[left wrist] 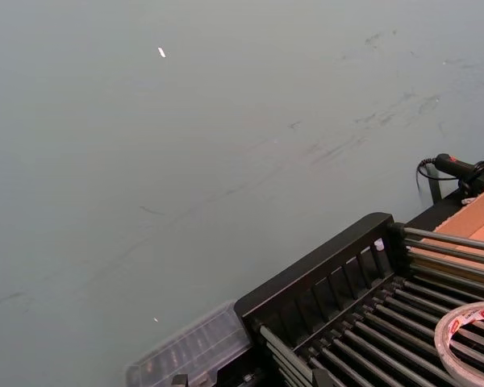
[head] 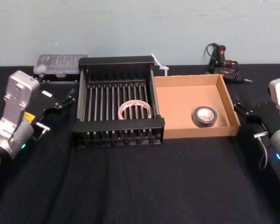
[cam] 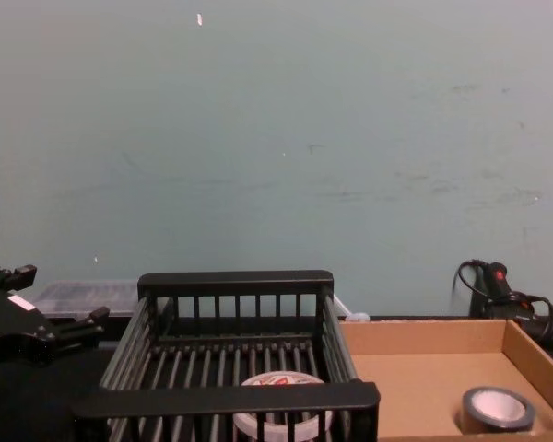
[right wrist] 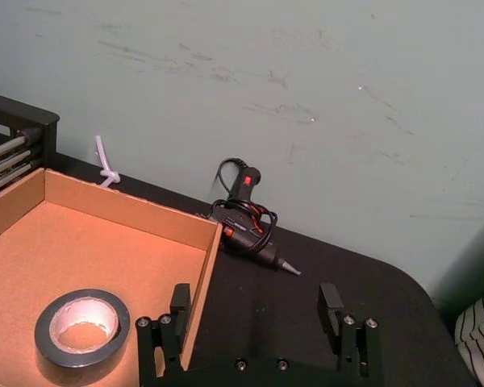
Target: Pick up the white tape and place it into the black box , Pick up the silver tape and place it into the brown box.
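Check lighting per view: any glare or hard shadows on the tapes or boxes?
Head view: flat, even light; white tape shows a mild sheen, no blown glare; silver tape casts barely a shadow in the brown box; black box, left gripper and right gripper stand out little against the black cloth. Right wrist view: silver tape's core reads bright. Chest view: wall evenly lit, no hard shadows.
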